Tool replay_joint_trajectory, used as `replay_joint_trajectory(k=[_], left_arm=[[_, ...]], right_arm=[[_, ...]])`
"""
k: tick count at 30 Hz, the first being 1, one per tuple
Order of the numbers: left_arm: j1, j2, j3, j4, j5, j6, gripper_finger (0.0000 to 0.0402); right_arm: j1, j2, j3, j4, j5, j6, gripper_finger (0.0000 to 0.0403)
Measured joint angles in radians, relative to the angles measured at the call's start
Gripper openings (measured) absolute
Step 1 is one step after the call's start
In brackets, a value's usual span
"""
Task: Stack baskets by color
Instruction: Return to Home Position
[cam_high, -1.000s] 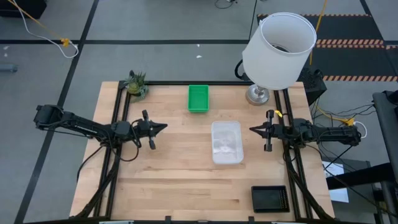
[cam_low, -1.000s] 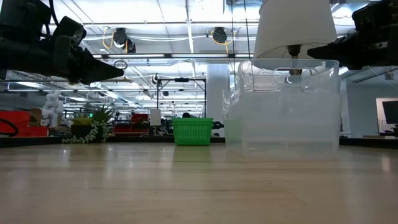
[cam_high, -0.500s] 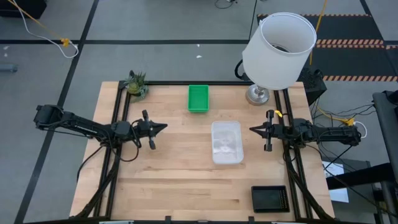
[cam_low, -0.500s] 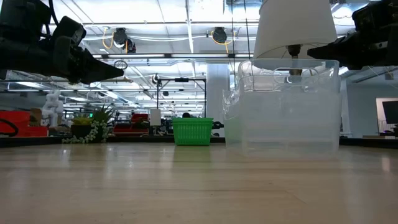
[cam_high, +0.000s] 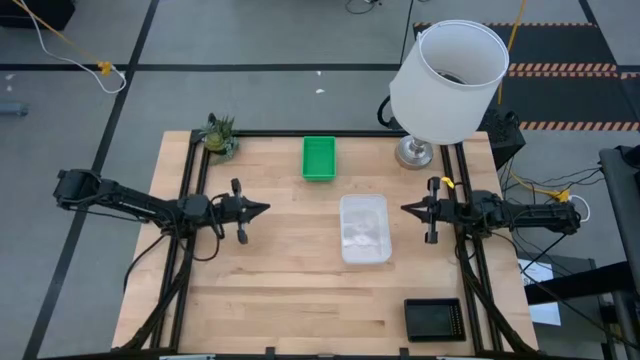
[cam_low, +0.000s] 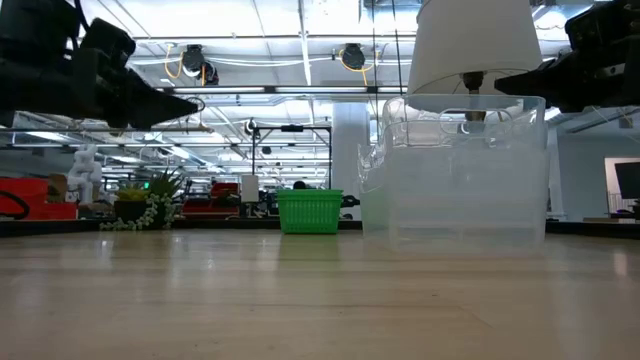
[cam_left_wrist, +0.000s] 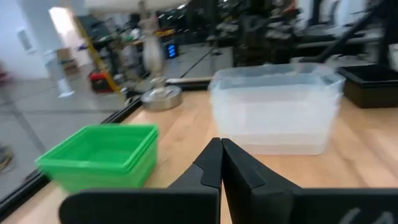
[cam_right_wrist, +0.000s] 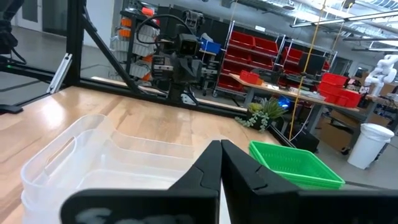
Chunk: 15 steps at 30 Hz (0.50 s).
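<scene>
A stack of clear baskets (cam_high: 364, 228) rests on its base at the table's middle and looms large in the low view (cam_low: 455, 170). A green basket (cam_high: 319, 158) sits near the far edge. A black basket (cam_high: 434, 318) lies at the near right corner. My left gripper (cam_high: 264, 208) hovers shut and level, left of the clear stack and pointing at it. My right gripper (cam_high: 405, 209) hovers shut on the stack's right, also pointing at it. Neither holds anything.
A lamp with a large white shade (cam_high: 447, 80) stands on its metal base (cam_high: 414, 152) at the far right corner. A small potted plant (cam_high: 219, 135) is at the far left corner. Bare wood lies between the clear stack and the near edge.
My left gripper has swung its fingertips slightly toward the table's near edge and has stayed shut. The baskets and my right gripper have kept still.
</scene>
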<state>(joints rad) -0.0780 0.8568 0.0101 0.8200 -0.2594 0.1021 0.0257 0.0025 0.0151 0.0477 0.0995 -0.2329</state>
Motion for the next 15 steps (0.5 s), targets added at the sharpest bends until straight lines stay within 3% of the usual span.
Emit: replay_joint_trajectory(k=[6,15], left_arm=[[0.008,-0.083,0.000,-0.027,0.033,0.000,0.0008],[0.008,-0.260,0.000,-0.206,0.052,0.005,0.0006]], right_arm=[[0.000,0.000,0.000,-0.009,0.000,0.000,0.0000],[0.000,0.000,0.000,-0.011,0.000,0.000,0.0000]])
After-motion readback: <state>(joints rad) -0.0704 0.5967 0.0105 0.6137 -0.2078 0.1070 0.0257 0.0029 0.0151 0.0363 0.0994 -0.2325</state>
